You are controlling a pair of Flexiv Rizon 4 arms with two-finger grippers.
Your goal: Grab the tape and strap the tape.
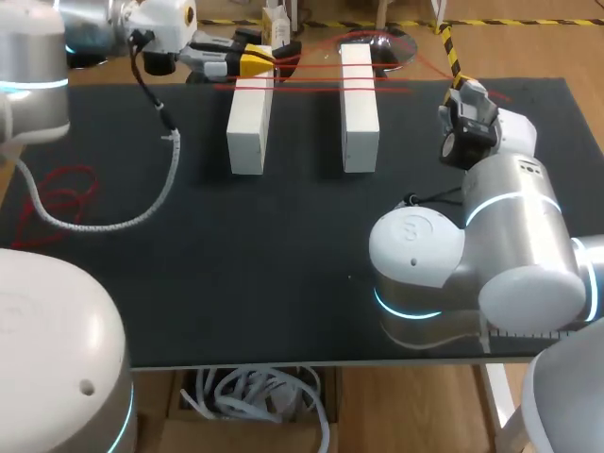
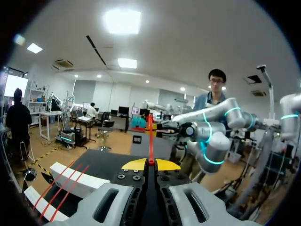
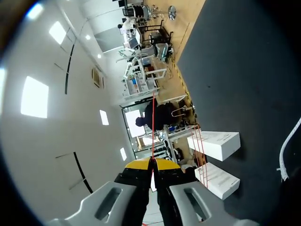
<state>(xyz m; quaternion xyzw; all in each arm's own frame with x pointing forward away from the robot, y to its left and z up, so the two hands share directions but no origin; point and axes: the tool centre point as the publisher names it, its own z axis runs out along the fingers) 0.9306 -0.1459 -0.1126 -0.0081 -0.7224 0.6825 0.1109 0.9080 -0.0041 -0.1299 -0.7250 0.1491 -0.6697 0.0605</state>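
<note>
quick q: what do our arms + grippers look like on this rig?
Left arm and right arm: rounded silver-white housings with glowing cyan rings at joints. A white braided cable hangs from the left one. Left gripper and right gripper: grey slotted finger bodies, black core, yellow tips.

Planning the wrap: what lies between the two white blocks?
Head view: red tape crosses near the far ends of left block and right block; the rest is bare table.
</note>
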